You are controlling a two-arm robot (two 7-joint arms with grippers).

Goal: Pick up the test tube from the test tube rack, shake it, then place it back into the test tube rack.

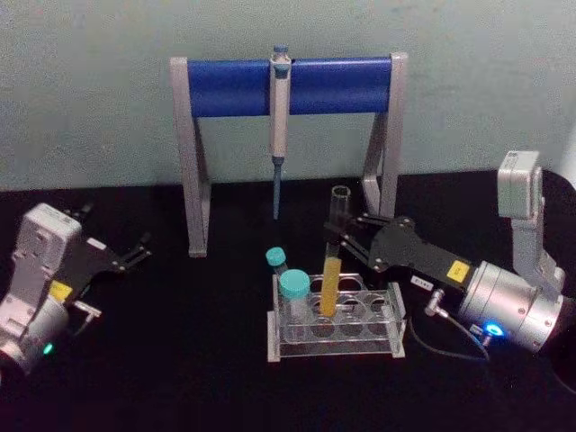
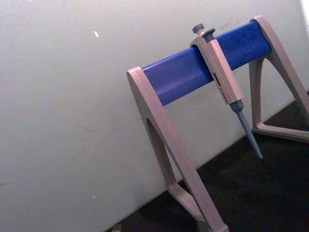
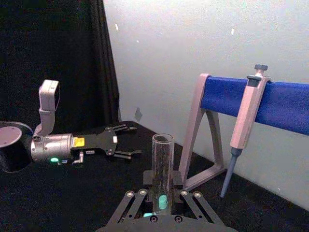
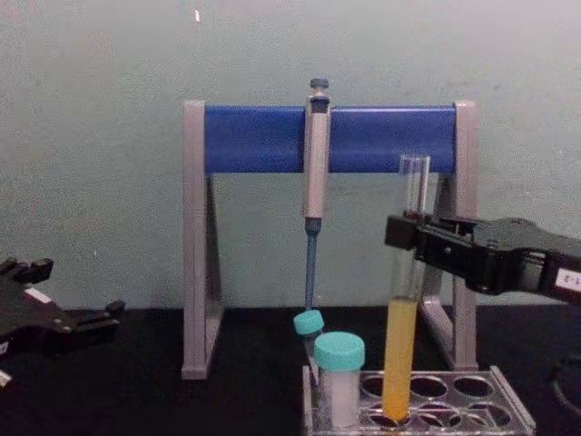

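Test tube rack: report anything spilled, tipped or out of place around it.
Nothing stands out. The test tube is held just above the test tube rack, yellow liquid inside it, the right gripper closed around it. No spill shows.

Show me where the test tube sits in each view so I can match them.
Head: test tube centre, held just above the test tube rack, right gripper closed on it; left gripper idle far left.
Chest: lower right.
Right wrist: bottom centre.
Left wrist: aimed at the stand instead.
Shared landmark: the pipette hanging on the stand.
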